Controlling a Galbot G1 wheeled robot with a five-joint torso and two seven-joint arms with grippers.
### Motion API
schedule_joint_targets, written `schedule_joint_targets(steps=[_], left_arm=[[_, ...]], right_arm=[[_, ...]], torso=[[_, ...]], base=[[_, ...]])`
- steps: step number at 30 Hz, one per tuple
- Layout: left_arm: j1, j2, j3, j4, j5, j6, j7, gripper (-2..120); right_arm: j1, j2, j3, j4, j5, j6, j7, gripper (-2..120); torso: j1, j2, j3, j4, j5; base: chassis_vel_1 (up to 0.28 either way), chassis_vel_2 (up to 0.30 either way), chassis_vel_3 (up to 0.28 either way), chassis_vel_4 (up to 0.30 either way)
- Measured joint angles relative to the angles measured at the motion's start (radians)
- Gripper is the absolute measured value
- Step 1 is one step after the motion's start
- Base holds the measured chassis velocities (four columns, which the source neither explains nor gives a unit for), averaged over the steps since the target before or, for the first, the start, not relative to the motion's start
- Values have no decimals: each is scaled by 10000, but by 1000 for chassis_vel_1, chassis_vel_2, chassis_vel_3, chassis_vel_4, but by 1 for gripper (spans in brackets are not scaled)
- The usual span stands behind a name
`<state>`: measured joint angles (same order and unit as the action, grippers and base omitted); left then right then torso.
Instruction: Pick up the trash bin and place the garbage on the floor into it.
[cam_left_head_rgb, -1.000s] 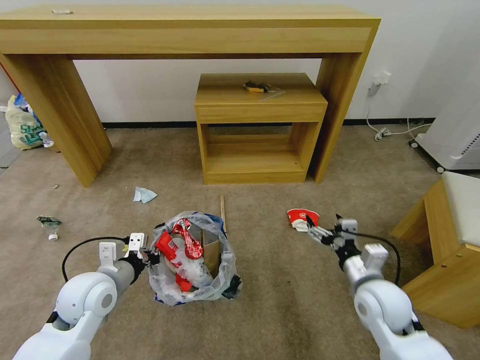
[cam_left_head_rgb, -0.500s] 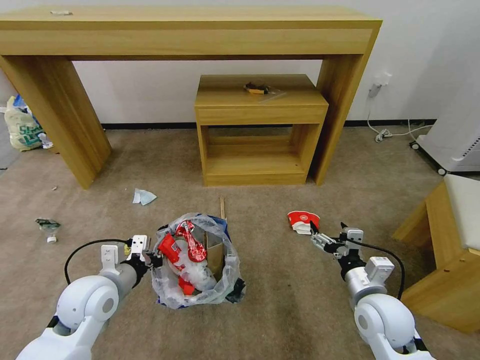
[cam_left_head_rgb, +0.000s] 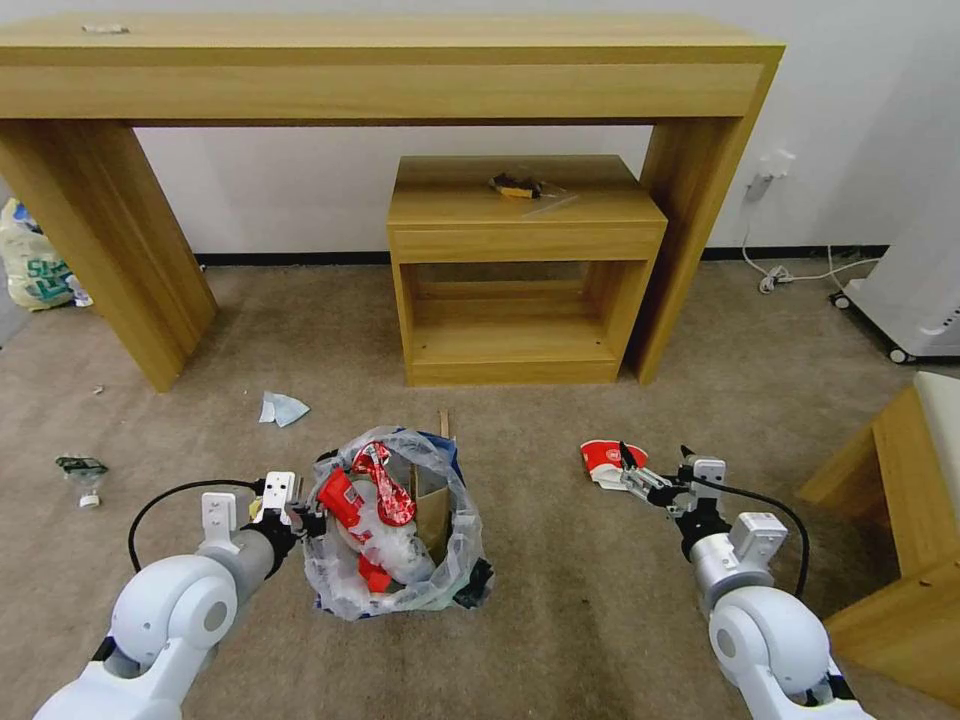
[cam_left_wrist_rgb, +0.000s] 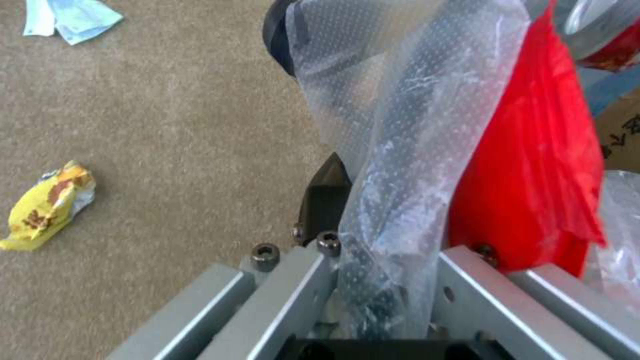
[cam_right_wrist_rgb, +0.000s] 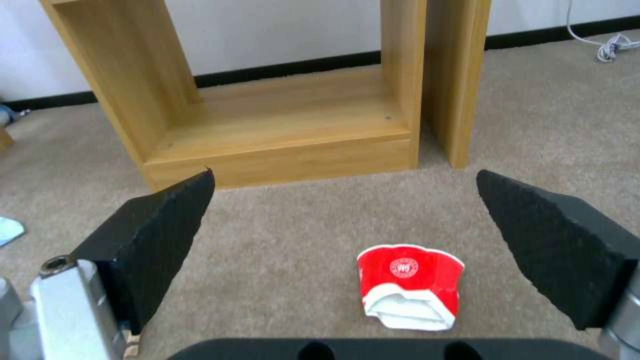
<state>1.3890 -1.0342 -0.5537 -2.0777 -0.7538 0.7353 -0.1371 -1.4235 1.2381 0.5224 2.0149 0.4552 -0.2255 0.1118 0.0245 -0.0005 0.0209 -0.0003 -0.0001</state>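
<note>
Carpet floor spreads under both arms. Left pincer clamps the bin's bag rim, holding it beside itself; inside lie red wrappers, cardboard and crumpled plastic. Right pincer, spread wide, hovers just short of the flattened red cup ahead. Next, I judge: descend, straddle, close. Farther off stand wooden tables.

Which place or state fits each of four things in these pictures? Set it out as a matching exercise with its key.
Things:
1. trash bin
2. crushed red cup
3. blue tissue
4. right gripper

Places or states:
A. open, just short of the red cup
B. on the carpet ahead of the right gripper
C. its bag edge clamped by the left gripper
D. on the carpet beyond the left gripper

Pairs: 1-C, 2-B, 3-D, 4-A
</note>
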Motion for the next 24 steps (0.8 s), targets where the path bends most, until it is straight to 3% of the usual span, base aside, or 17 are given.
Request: schedule_joint_targets(steps=[24], left_arm=[[434, -216, -118, -375, 324, 0, 87, 0]], right_arm=[[-40, -68, -67, -231, -5, 39, -14, 100]], torso=[[0, 0, 0, -1, 0]], base=[[-109, 104, 110, -104]])
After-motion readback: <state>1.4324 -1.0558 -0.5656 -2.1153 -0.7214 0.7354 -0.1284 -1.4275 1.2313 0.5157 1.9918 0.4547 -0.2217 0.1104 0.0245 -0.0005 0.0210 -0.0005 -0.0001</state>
